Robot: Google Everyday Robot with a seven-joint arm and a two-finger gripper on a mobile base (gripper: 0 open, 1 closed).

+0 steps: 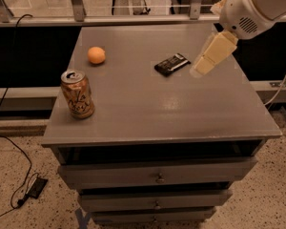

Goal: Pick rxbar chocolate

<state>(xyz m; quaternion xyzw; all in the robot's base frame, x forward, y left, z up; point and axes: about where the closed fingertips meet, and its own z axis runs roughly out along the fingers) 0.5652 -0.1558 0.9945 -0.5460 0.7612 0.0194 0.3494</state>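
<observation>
A grey bench (pixel 157 113) fills most of the camera view. It has a flat top and a stack of drawers (pixel 157 178) below, each with a small knob at its middle. It stands on a speckled floor (pixel 276 194), with a metal railing (pixel 133 19) running along behind it.

The robot's white arm (pixel 252 8) comes in from the upper right corner and slants down over the far right part of the bench top. At its end the pale, cream-coloured gripper (pixel 200 69) points down and to the left, its tip over the surface just right of the rxbar chocolate (pixel 172 64). The gripper does not touch the bar, but nothing shows whether it touches the bench. It is open, and no object is seen in it.

An orange-gold drink can (pixel 77 93) stands upright near the front left edge of the bench, its opened top showing. The rxbar chocolate, a flat bar in a glossy black wrapper with pale lettering, lies flat on the far half of the top, right of centre and turned at an angle. It is well apart from the can. A small round orange fruit (pixel 96 55) rests on the far left, behind the can.

On the floor to the left, a dark cable (pixel 5 142) trails to a small black adapter (pixel 35 187).
</observation>
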